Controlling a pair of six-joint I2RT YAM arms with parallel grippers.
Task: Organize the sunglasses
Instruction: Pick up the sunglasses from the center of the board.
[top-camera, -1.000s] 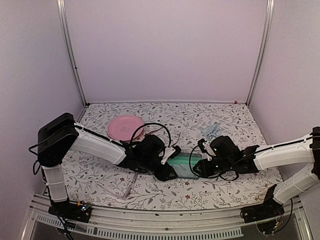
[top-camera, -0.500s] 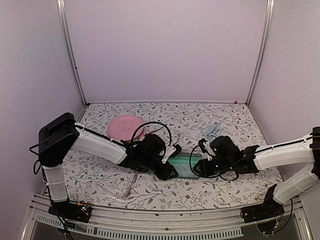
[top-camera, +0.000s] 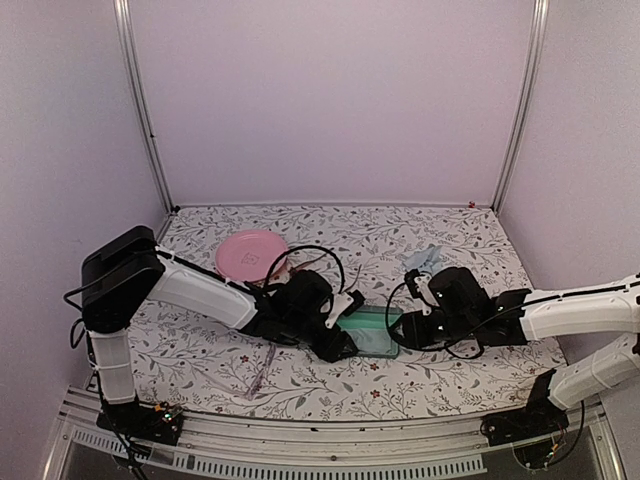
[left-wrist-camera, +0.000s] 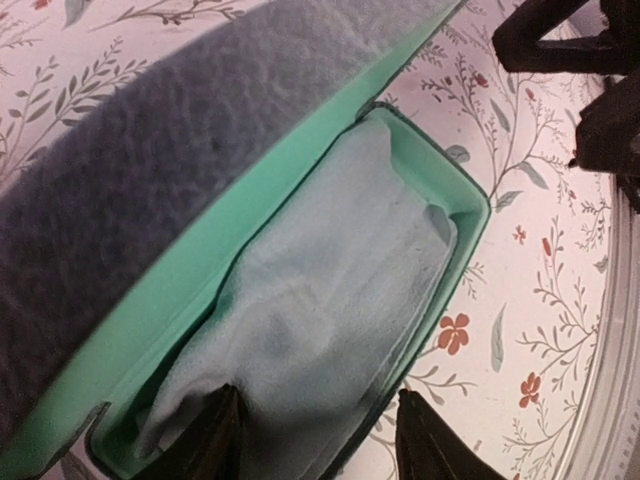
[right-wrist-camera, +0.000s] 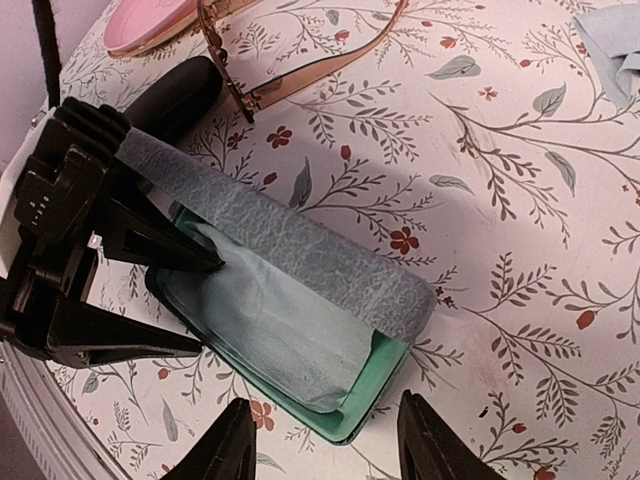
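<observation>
The grey-blue case (right-wrist-camera: 300, 250) lies open mid-table, its green inside (left-wrist-camera: 190, 300) lined with a pale cloth (left-wrist-camera: 330, 280). My left gripper (left-wrist-camera: 315, 395) is open and straddles the case's near wall, one finger on the cloth and the other outside. My right gripper (right-wrist-camera: 325, 400) is open just short of the case's other end (top-camera: 385, 335), holding nothing. The reddish-brown sunglasses (right-wrist-camera: 320, 63) (top-camera: 304, 262) lie behind the case, beside the plate. The pale thin-framed pair (top-camera: 262, 367) lies near the front edge, left of the left gripper (top-camera: 340, 345).
A pink plate (top-camera: 250, 255) sits at the back left. A black oblong case (right-wrist-camera: 175, 95) lies between plate and open case. A loose blue cloth (top-camera: 422, 260) rests behind the right gripper (top-camera: 405, 330). Both arms reach in low from either side.
Both grippers' jaws have widened. The right gripper has risen a little, still by the case's end. The left arm has stayed at the case.
</observation>
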